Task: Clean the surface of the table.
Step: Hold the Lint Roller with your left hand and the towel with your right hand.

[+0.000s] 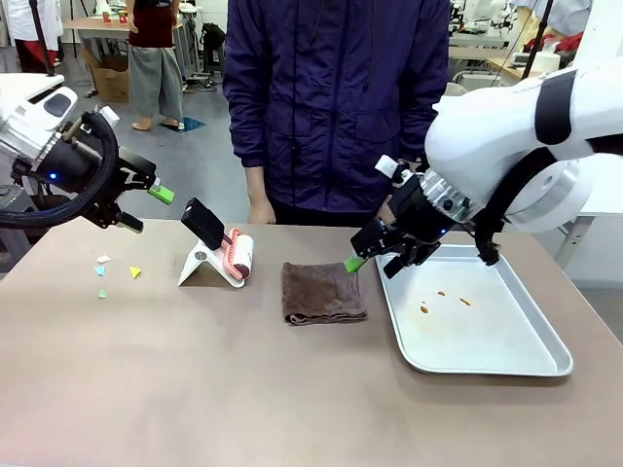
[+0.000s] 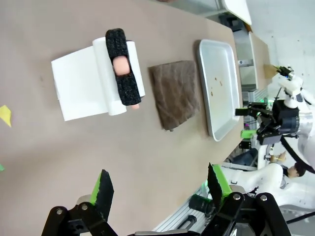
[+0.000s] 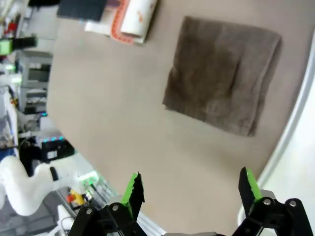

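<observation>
Ok, quick rundown for you. There's 1 big matte tan-brown worktop [image 1: 195, 389] stretching between your 2 arms, w/ a person in a dark purple jacket [image 1: 336, 97] standing at its far edge.

On it, left to right:
- 4 tiny paper scraps [image 1: 134, 272] in a loose cluster near the left side: 1 yellow, 1 white-ish, 2 greenish.
- 1 lint roller w/ a black handle and white roll [image 1: 240, 255], leaning on 1 white folded stand [image 1: 198, 266].
- 1 dark brown folded cloth [image 1: 323, 292], lying flat around mid-worktop.
- 1 silver metal tray [image 1: 487, 368] just right of the cloth, w/ a small gap between them. It has 3 small orange-brown specks [image 1: 441, 293] on it.

Your left pincer [image 1: 146, 209] hangs in the air over the worktop's left end, above the scraps. Its jaws are spread wide w/ nothing in them.

Your right pincer [image 1: 373, 261] hangs in the air by the cloth's far right corner, next to the tray's rim. It's wide open and empty too. On its wrist cam both green pads [image 3: 134, 189] are clear of the cloth.
</observation>
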`<action>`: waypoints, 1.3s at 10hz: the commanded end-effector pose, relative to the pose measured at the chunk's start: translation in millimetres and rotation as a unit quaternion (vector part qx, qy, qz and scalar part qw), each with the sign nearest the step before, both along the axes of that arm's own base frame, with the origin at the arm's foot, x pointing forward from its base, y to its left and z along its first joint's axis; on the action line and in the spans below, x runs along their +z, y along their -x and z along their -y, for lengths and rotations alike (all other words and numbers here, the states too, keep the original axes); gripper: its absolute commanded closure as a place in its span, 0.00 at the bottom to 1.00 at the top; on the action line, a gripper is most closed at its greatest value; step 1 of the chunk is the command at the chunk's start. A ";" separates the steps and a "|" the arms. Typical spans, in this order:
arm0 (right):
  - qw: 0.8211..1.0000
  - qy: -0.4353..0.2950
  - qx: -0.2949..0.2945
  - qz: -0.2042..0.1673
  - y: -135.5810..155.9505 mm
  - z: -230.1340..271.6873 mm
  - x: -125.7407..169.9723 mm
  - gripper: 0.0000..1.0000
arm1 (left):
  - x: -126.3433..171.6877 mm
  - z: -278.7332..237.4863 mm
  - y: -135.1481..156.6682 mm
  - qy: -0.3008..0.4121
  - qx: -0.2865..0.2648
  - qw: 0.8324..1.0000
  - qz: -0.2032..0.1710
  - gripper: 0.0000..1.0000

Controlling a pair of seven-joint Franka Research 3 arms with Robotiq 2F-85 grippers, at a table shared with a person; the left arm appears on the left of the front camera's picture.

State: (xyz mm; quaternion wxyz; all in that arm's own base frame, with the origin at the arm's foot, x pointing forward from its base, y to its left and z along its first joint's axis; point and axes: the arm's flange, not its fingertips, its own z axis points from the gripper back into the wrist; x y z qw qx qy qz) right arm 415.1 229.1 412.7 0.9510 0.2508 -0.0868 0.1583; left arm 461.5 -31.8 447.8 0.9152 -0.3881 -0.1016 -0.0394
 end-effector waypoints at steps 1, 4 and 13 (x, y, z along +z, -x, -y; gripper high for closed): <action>1.000 -0.001 0.017 0.003 9.2 -11.9 0.6 0.00 | 2.7 -0.4 1.4 0.011 0.003 1.000 0.000 0.00; 1.000 -0.001 0.017 0.003 9.2 -11.9 0.6 0.00 | 2.7 -0.4 1.4 0.011 0.003 1.000 0.000 0.00; 0.993 0.059 -0.093 -0.038 -84.6 -68.5 -78.9 0.00 | -38.3 30.8 -96.7 0.005 0.034 0.995 -0.090 0.00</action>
